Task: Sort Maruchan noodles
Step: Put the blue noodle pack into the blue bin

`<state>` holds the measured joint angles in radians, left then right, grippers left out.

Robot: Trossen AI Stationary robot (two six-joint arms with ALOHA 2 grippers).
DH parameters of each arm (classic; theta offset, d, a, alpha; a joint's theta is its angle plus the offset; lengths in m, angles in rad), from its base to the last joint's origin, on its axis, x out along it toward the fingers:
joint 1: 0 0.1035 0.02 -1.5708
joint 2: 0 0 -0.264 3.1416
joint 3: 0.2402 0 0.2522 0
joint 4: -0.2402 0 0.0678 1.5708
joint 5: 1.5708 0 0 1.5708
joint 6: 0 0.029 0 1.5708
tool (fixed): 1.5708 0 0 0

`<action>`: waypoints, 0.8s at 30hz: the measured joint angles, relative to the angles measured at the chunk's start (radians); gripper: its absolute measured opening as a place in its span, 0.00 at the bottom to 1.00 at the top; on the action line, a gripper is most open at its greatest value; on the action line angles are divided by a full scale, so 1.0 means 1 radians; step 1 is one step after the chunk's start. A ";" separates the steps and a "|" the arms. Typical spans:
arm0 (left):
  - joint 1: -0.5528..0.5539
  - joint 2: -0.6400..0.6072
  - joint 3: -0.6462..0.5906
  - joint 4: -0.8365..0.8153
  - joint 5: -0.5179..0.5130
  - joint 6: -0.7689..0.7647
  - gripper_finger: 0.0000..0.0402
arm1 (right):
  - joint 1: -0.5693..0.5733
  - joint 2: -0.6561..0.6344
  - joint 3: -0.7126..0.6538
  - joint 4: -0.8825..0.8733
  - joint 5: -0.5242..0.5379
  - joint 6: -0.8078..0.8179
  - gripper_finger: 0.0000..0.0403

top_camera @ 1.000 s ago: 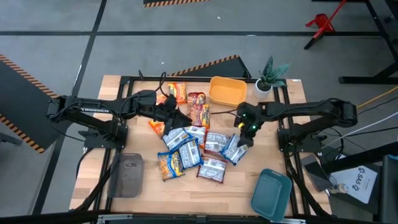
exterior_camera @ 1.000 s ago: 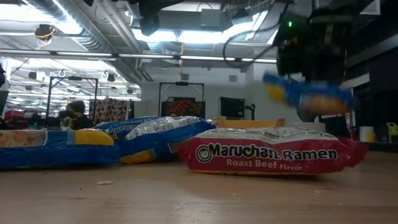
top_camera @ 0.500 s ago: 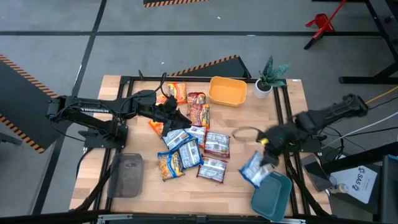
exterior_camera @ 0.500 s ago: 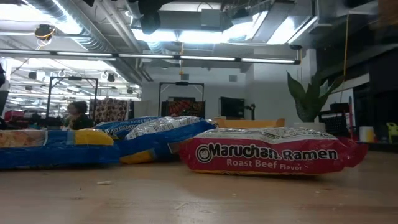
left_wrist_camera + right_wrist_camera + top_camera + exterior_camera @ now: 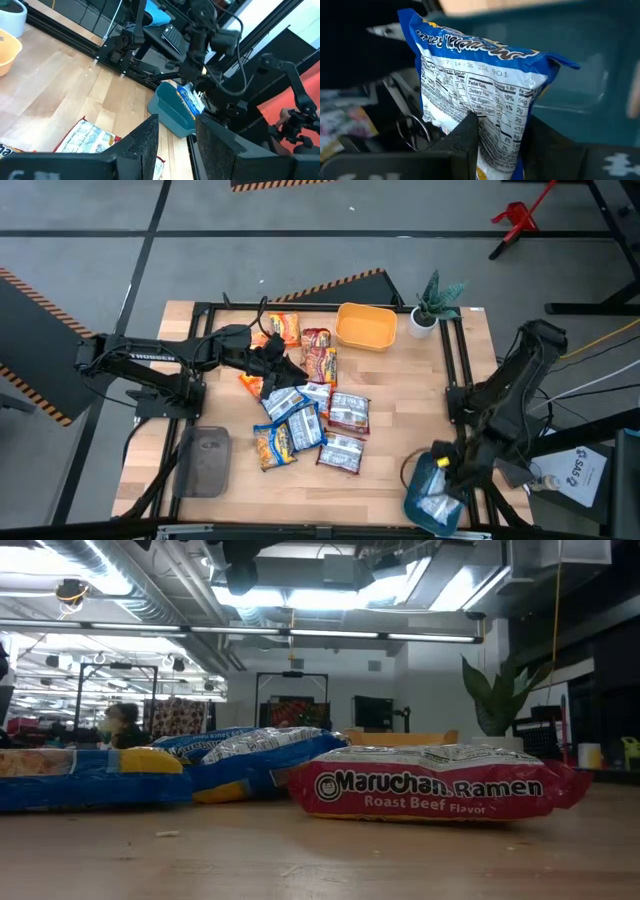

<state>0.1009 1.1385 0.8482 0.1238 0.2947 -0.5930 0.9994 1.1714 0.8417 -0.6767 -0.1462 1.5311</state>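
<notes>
We see the packets [image 5: 305, 415] heaped mid-counter [image 5: 400, 400], the bowl [image 5: 366, 326] behind them, one tray [image 5: 203, 462] front-left, the other tray [image 5: 420, 498] front-right beneath the right claw [image 5: 443, 492].

- Right arm: folded back along the table's right edge, wrist pointed down at the near right corner.
- Right gripper [image 5: 441, 488]: fingers clamped on a blue packet [image 5: 480, 125].
- Left arm: extended across the table's left half; left gripper [image 5: 278, 367] high, jaws parted.
</notes>
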 joint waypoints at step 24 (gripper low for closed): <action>0.000 0.000 0.000 0.001 -0.048 0.002 0.31 | 0.002 0.169 0.000 0.037 -0.056 -0.150 0.47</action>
<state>0.1009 1.1385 0.8482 0.1246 0.2466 -0.5915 1.0012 1.3399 0.8417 -0.6395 -0.2024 1.3808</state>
